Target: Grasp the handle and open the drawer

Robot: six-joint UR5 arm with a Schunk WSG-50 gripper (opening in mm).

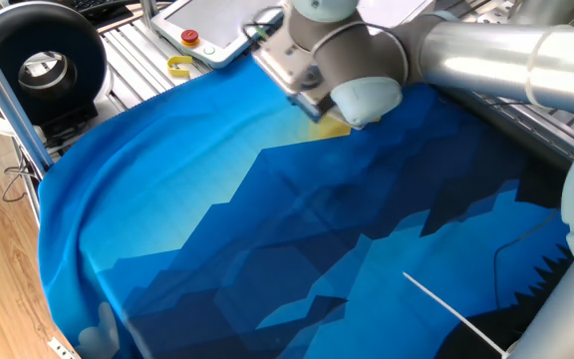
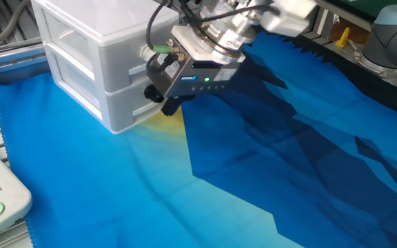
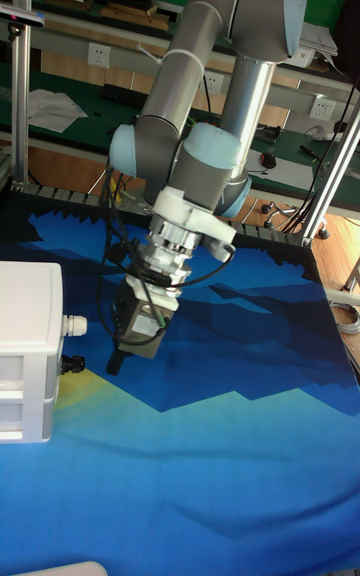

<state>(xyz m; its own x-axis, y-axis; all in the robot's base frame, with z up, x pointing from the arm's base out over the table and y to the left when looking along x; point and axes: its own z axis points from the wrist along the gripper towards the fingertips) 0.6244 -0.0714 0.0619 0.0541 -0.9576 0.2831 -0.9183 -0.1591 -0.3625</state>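
Gripper: my gripper (image 2: 165,96) hangs low at the front of the white box, angled down toward it; in the tall fixed view (image 3: 118,361) its dark tips sit just right of the box, near the lower knob.
Gripper state: I cannot tell whether my fingers are spread or pressed together; my own body hides them in one fixed view and they blur into the knob in the other.
Handle: the black handle (image 3: 70,363) sticks out of the lower front face; in the other fixed view my gripper covers it, so I cannot tell whether I touch it.
Drawer: the lower drawer (image 2: 119,107) looks flush with the box, not pulled out.
Upper knob: a white knob (image 3: 72,325) sits on the drawer above, just over the black one.
Cloth: a blue cloth (image 1: 267,239) with a yellow patch covers the tabletop under the box.
Panel: a white panel (image 1: 207,25) with a red button (image 1: 189,38) lies beyond the cloth's edge.
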